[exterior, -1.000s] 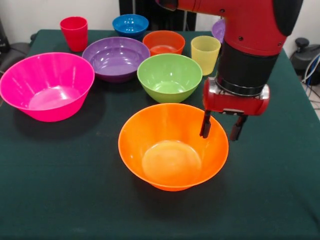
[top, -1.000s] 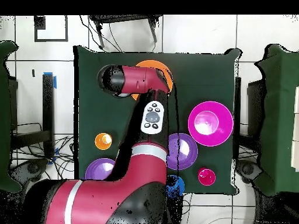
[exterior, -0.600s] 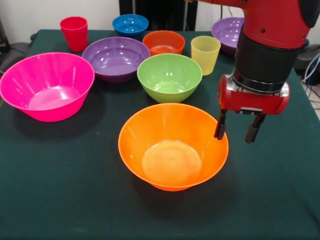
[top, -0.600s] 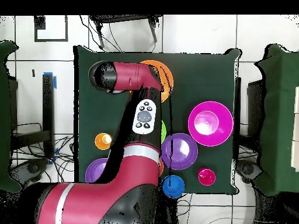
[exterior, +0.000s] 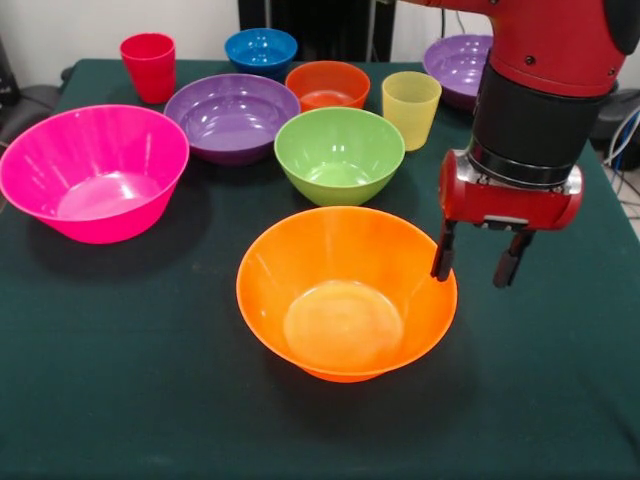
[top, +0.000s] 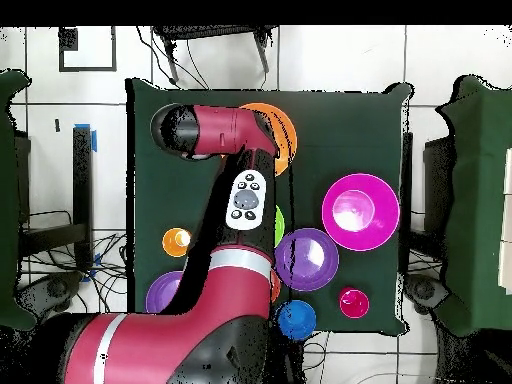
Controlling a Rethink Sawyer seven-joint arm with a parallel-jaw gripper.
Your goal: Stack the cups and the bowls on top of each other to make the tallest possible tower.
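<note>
Claw wide, straddling large orange bowl's rim | risk: glossy rim slips, bowl skids on table.

End effector open (astride rim) at large orange bowl.

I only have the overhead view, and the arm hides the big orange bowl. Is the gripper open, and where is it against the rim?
Observer: Open. In the front view the gripper straddles the large orange bowl's rim, one finger over the inside, one outside.
Operator: Is that bowl upright or upturned?
Observer: Upright, mouth up, and empty.
Operator: What is under the arm beside the purple bowl?
Observer: The lime green bowl, with the pale yellow cup standing apart from it.
</note>
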